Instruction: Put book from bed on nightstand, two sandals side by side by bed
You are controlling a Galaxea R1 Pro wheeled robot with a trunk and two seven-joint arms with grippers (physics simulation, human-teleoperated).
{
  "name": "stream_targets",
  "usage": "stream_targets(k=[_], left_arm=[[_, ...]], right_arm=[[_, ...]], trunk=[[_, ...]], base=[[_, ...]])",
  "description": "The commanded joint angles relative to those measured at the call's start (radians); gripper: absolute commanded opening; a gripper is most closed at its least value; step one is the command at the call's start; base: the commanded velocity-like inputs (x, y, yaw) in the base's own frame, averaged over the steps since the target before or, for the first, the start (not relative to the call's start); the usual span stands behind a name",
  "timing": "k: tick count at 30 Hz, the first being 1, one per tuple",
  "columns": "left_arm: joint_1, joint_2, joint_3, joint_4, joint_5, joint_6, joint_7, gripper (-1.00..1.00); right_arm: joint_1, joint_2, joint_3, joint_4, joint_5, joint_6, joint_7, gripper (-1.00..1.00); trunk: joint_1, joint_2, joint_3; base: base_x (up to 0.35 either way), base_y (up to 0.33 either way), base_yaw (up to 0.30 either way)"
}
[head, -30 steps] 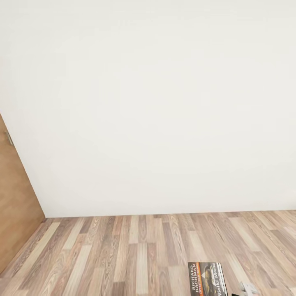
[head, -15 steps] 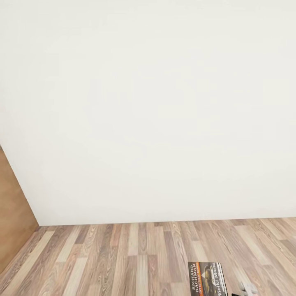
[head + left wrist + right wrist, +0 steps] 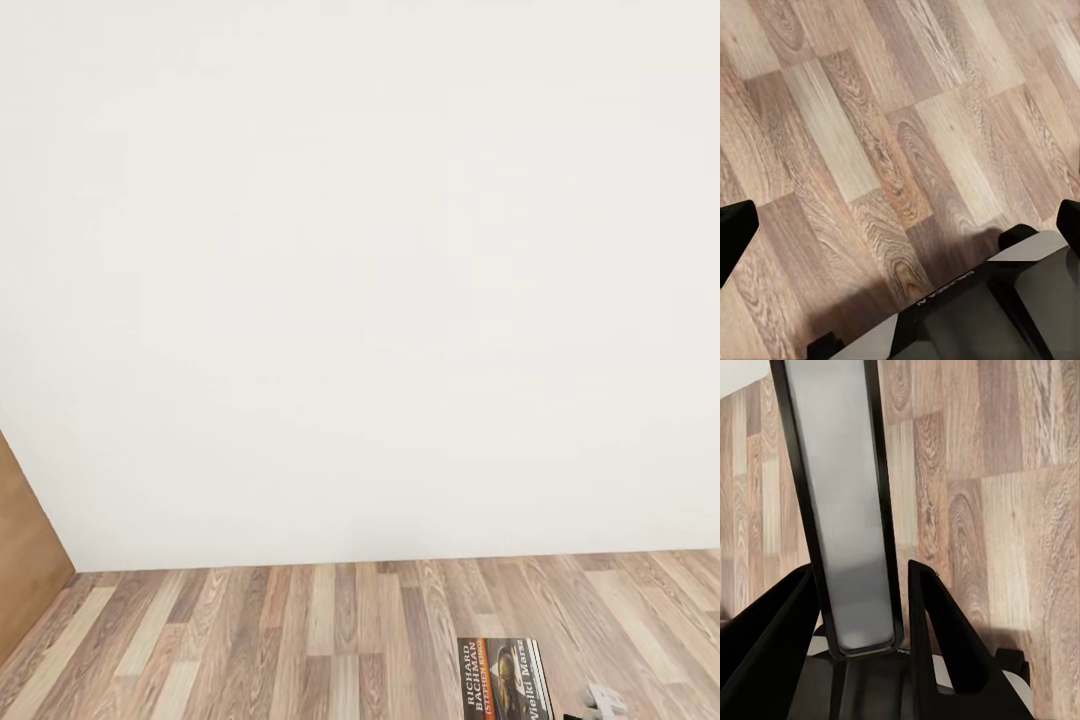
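A floor of mixed brown wood planks (image 3: 300, 640), laid lengthwise away from the camera, runs back to a plain white wall (image 3: 380, 280). Against that wall's left end, a tan wooden panel (image 3: 25, 560) stands on the floor. The same planks (image 3: 870, 150) appear below both wrist cameras, bare and glossy.

Plain white wall (image 3: 360, 260), brown wood-grain plank floor (image 3: 300, 640), dark orange-banded book (image 3: 503, 680).

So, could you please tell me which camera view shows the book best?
The head view: the book shows its cover with the Richard Bachman lettering. The right wrist view gives just its edge, clamped between the right gripper fingers. The left wrist view looks at floor.
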Motion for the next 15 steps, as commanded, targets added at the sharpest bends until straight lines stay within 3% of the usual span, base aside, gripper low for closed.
stream_targets(k=[1,15], left_arm=[[-0.001,0.0,0.009,0.001,-0.011,-0.005,-0.004,1.0],[-0.001,-0.002,0.007,0.002,-0.012,-0.005,-0.004,1.0]], right_arm=[[-0.002,0.0,0.002,0.002,-0.012,0.006,0.004,-1.0],[-0.002,0.0,0.002,0.002,-0.012,0.006,0.004,-1.0]], trunk=[[0.001,-0.002,-0.002],[0.001,-0.002,-0.002]], base=[[0.327,0.0,0.0],[0.299,0.0,0.0]])
